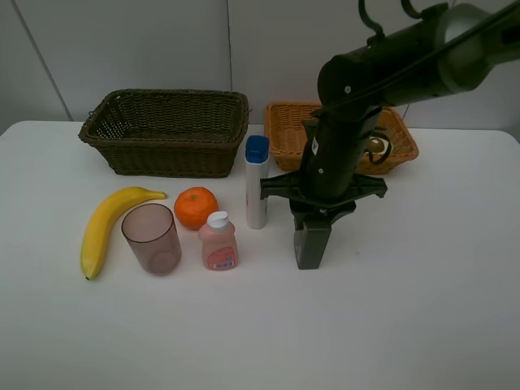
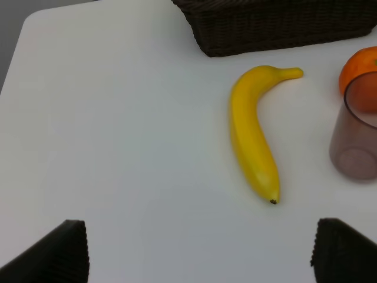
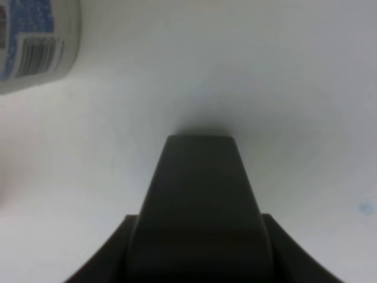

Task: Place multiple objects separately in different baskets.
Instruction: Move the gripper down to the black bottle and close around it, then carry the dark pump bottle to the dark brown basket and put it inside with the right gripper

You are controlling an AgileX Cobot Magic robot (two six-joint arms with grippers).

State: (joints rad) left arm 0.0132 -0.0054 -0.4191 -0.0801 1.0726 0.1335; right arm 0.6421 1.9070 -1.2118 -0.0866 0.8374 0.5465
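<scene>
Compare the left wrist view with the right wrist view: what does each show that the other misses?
Only the left wrist view: banana, orange, pinkish cup, a corner of the dark basket, the open left gripper. Only the right wrist view: the shut right gripper, the white tube with its label. Both: the white table.

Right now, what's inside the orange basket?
An avocado half shows toward the right end of the orange basket in the high view. The right arm covers the middle of the interior, so anything else in there cannot be seen.
</scene>
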